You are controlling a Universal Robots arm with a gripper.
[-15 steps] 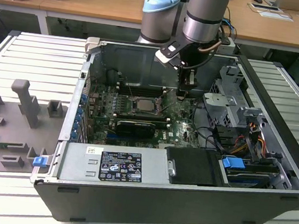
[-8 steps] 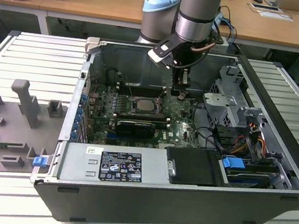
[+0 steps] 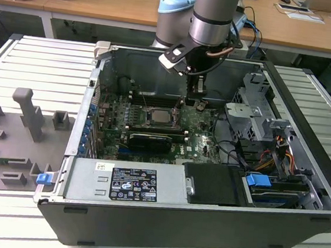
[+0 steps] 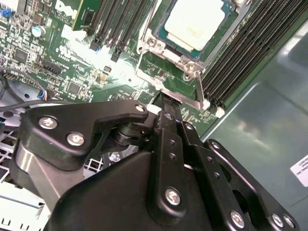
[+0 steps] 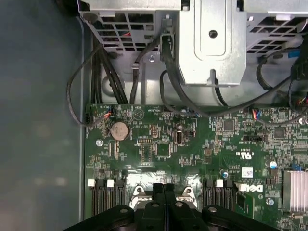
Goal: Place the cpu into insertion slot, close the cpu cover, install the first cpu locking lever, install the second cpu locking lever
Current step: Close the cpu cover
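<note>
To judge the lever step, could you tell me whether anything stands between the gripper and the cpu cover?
Nothing visible does. The gripper hangs beside the cpu cover, with only bare motherboard and a thin silver lever between them; the cpu sits under the cover.

One cpu (image 4: pixel 195 21), one motherboard (image 5: pixel 192 144), one end effector (image 5: pixel 163 188).

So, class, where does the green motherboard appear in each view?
Exterior view: green motherboard inside the open grey computer case, beneath the black claw.
Second wrist view: beyond the claw, at.
First wrist view: between claw and silver metal cage, at.
Shared landmark: long black memory slots.
</note>
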